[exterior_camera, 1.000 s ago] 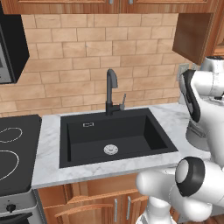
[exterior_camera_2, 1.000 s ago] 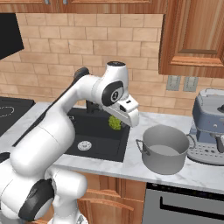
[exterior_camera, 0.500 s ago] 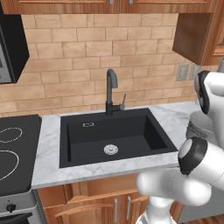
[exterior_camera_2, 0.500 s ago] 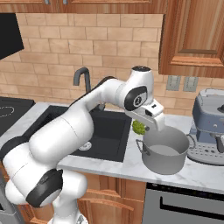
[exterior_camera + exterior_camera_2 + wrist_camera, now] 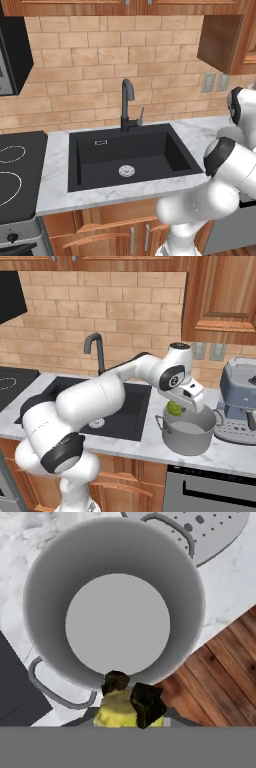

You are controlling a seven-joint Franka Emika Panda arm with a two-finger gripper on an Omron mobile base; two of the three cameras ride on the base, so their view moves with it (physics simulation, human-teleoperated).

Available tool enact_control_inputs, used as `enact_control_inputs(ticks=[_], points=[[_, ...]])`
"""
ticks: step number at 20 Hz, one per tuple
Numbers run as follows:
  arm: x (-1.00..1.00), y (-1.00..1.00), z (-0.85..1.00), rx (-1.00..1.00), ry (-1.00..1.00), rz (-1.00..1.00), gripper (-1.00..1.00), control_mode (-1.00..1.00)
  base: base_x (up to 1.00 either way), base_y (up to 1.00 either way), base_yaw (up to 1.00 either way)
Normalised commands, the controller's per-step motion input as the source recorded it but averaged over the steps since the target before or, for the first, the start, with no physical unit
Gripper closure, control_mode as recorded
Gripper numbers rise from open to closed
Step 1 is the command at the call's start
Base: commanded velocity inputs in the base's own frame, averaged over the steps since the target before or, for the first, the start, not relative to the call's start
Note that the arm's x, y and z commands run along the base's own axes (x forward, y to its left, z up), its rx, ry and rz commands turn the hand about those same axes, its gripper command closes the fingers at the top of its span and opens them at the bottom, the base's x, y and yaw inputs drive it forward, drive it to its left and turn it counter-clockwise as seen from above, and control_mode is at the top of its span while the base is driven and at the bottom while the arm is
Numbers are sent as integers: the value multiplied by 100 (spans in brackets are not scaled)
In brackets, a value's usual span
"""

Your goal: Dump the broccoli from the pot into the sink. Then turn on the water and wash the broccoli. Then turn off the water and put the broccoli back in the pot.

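My gripper [image 5: 175,405] is shut on the broccoli [image 5: 174,408], a small yellow-green floret, and holds it just above the left rim of the grey pot [image 5: 188,434]. The pot stands on the marble counter to the right of the black sink [image 5: 127,406]. In the hand view the pot [image 5: 117,624] lies straight below, its inside bare, and the broccoli [image 5: 119,710] sits between the dark fingertips [image 5: 147,704]. The sink [image 5: 131,154] holds nothing but its silver drain [image 5: 126,171]. No stream falls from the dark faucet [image 5: 127,104].
A grey coffee machine [image 5: 241,401] stands close to the right of the pot, with its perforated drip tray [image 5: 210,532] beside the rim. The black stovetop [image 5: 15,172] lies left of the sink. Wooden cabinet fronts [image 5: 217,672] drop below the counter edge.
The arm has swung right from over the sink's right edge, carrying the broccoli to a spot above the pot. The sink and faucet look the same.
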Motion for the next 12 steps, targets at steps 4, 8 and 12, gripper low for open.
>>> enact_control_inputs(ticks=[4, 8, 12], points=[[49, -18, -46, 0, 0, 3, 100, -100, 0, 0, 0], [43, -25, -37, 0, 0, 2, 100, -100, 0, 0, 0], [5, -23, -28, 0, 0, 0, 100, -100, 0, 0, 0]])
